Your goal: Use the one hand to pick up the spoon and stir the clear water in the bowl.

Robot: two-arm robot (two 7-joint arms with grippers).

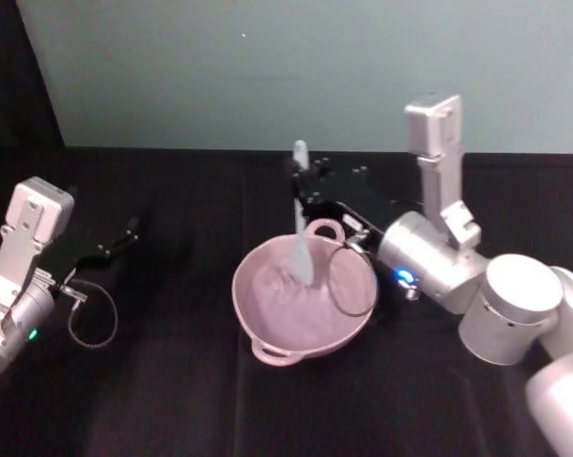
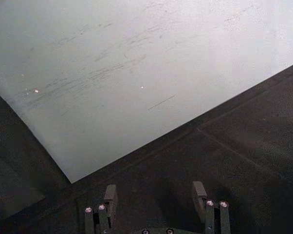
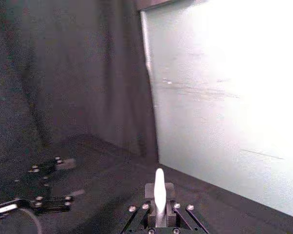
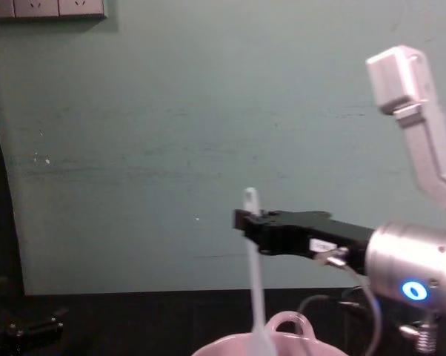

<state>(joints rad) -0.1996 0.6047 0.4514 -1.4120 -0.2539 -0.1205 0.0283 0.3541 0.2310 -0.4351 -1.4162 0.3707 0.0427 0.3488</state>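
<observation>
Currently gripped: the spoon (image 1: 299,243), pinched high on its handle by the right gripper (image 1: 302,187), whose flat black jaws are closed on it.
Spoon posture: nearly upright, with the holed end of the handle poking up above the jaws and the blade pointing down.
Spoon blade: inside the bowl (image 1: 251,314), low against the pale pink interior, toward the far side; whether it touches water I cannot tell.
Chest view of the spoon: the spoon (image 4: 254,285) drops straight from the right gripper (image 4: 247,221) to the bowl (image 4: 230,345) at the bottom edge.
Right wrist view: the spoon (image 3: 159,187) stands between the closed jaws of the right gripper (image 3: 159,207).
Right arm: reaches in from the right, level above the bowl's far rim, with the blue light ring (image 1: 404,278) lit on its silver wrist.
Bowl: sits on the black table (image 1: 172,400), centre of the head view, one loop handle (image 1: 325,228) on the far rim and another on the near rim.
Cable: a thin black loop (image 1: 351,290) from the right wrist hangs over the bowl's right rim.
Left gripper (image 1: 125,233): idle, low over the table, well apart from the bowl on the left.
Left gripper jaws: the left wrist view shows the left gripper (image 2: 154,192) with its fingers spread and nothing between them.
Backdrop: a pale grey-green wall (image 1: 267,67) behind the table.
</observation>
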